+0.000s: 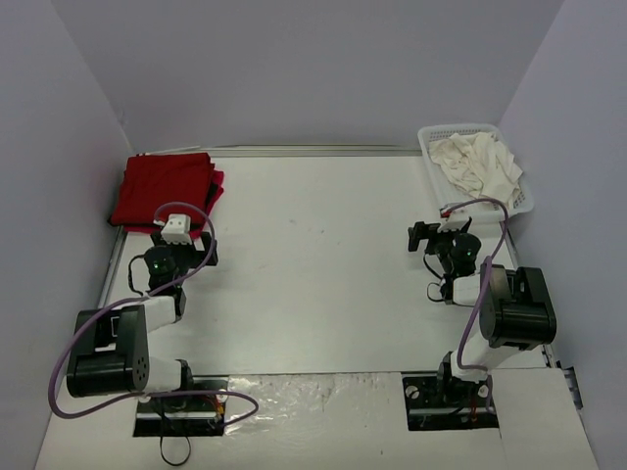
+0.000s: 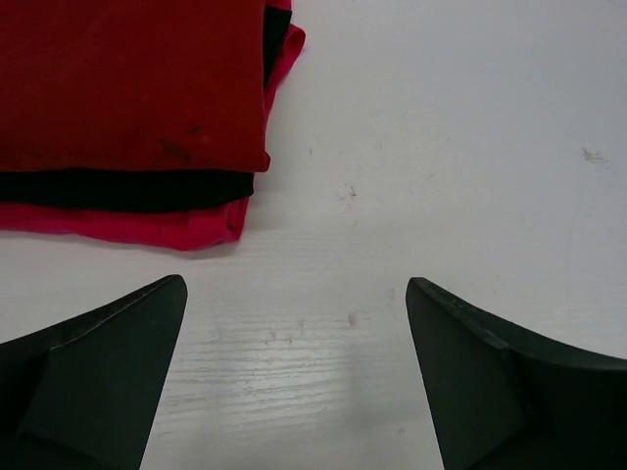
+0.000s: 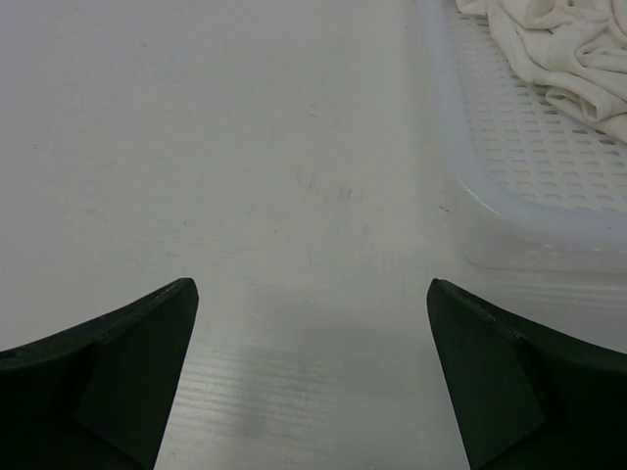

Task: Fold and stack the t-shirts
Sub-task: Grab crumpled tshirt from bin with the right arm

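Crumpled cream t-shirt in mesh basket, red t-shirts stacked left

bright even overhead light, soft shadows, sharp focus

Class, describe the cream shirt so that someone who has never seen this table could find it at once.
Start at the white table and go to its far right corner, where a white mesh basket stands. The cream shirt lies crumpled inside it. Unlike the red shirts, folded and stacked at the far left corner, it is pale and unfolded.
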Controlling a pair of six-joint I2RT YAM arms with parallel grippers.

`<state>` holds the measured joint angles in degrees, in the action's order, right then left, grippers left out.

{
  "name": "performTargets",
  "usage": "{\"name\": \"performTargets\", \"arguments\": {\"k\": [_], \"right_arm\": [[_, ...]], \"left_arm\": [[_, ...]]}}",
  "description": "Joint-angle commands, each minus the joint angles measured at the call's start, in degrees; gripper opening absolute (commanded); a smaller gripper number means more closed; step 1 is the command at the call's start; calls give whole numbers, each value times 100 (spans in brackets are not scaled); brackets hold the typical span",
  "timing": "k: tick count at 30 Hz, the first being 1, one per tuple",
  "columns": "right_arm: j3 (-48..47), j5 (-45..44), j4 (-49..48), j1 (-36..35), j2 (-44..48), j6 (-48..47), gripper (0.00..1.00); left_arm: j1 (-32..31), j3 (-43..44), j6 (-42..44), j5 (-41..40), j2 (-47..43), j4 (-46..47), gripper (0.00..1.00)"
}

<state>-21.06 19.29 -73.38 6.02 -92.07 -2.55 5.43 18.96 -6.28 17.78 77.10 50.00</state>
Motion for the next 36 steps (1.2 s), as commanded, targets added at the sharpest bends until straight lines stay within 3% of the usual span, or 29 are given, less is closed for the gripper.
{"name": "performTargets", "arguments": {"k": [1,5,9,11,15,19,20,22,27,36], "right_arm": [[-83,-30,-519,13,49,26,100],[-47,-30,-580,13,67,26,100],[-91,-48,-502,-4,40,17,100],[-100,-74,-475,-5,31,17,100],[-91,-83,-484,-13,40,9,100],[-91,-83,-493,-13,49,9,100],[-100,-83,-493,-13,40,17,100],[-100,-74,-484,-13,40,9,100],[-109,-92,-466,-22,49,9,100],[-118,-118,-449,-40,40,0,100]], "left_arm": [[54,-15,-57,-161,-213,449,94],[-24,-384,345,112,-511,766,94],[45,-797,541,-712,-565,1642,94],[229,-762,383,-531,-425,1697,94],[178,-762,435,-442,346,2337,94],[195,-833,427,-294,1437,3847,94],[213,-807,435,-180,1378,3842,94],[160,-649,540,-283,1072,2764,94],[90,141,611,-135,1079,1463,94],[-7,196,822,-108,1123,1433,94]]}}
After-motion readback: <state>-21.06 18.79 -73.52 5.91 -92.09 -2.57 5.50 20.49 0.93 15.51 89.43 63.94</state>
